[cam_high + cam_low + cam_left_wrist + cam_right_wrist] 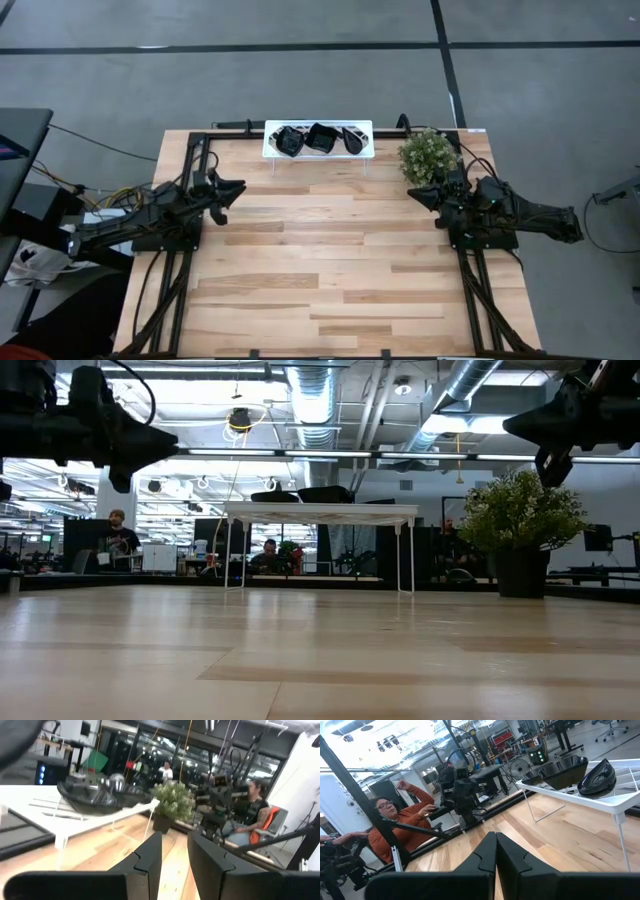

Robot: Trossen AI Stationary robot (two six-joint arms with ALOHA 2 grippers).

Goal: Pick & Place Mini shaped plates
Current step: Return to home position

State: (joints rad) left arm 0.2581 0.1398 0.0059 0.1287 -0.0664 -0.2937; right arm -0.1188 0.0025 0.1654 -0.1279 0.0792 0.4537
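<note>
Glossy black mini plates (318, 138) lie in three stacks on a white lattice tray (272, 148) standing on thin legs at the table's far edge; the low view shows the plates (312, 493) on the tray top. One stack (102, 797) shows in the left wrist view, all three (596, 779) in the right wrist view. My left gripper (238, 187) hovers near the table's left edge, open a small way (174, 857), holding nothing. My right gripper (410, 193) hovers near the right edge beside the plant, shut (496, 851) and empty.
A potted green plant (429, 154) stands at the far right corner, just beyond my right gripper. The wooden table (330, 260) stretches between the arms. Black frame rails (190, 160) run along the table's sides. People sit at desks in the room beyond.
</note>
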